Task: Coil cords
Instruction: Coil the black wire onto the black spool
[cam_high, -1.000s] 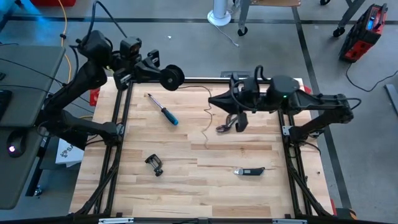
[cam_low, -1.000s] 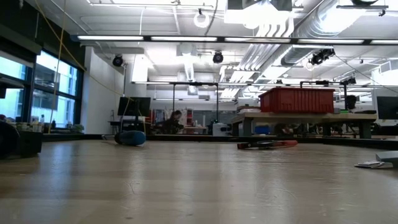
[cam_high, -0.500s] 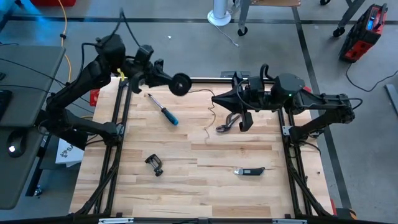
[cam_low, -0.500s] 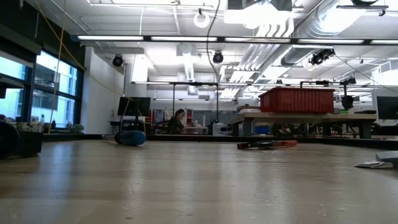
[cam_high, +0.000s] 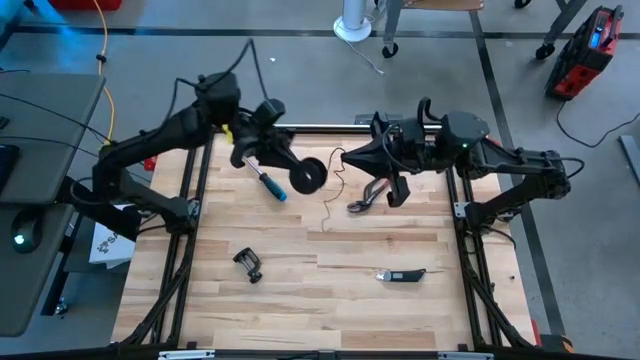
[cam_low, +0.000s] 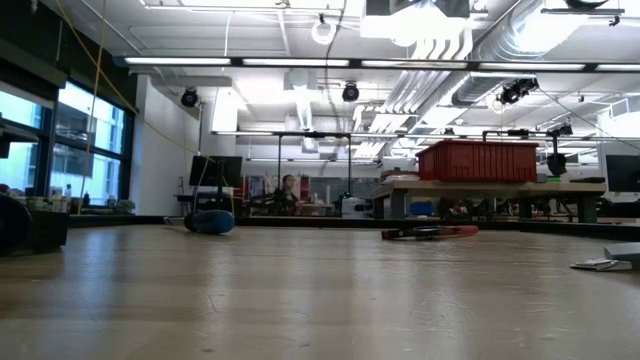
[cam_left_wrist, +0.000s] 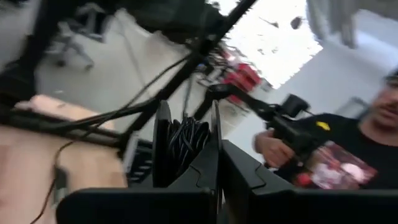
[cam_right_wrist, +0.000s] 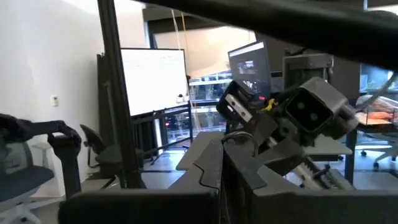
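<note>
- The left gripper hangs above the far half of the table, nearer the left edge, and its fingers are closed on the small black reel. The left wrist view shows the disc pinched between them, dark turns of cord already wound on its core.
- From the reel the thin cord trails toward the middle of the table, where its loose length hangs in the air from the right gripper's tip in a wavy line.
- The right gripper is raised near the far edge, right of centre, its tip close to the upper part of the cord. Its fingers look closed in the right wrist view — the hair-thin cord is pinched between them.
- Judged from this, winding is under way: part of the cord sits on the reel, a fair length is still loose.
- The next move would call for turning the reel, or leading the cord round it, with the right gripper keeping light tension so the turns fall between the reel's two sides — not over the rim.
- The screwdriver lies just beside the reel on its left; a small clamp and a black-handled tool lie nearer the front edge, well apart from the cord.
</note>
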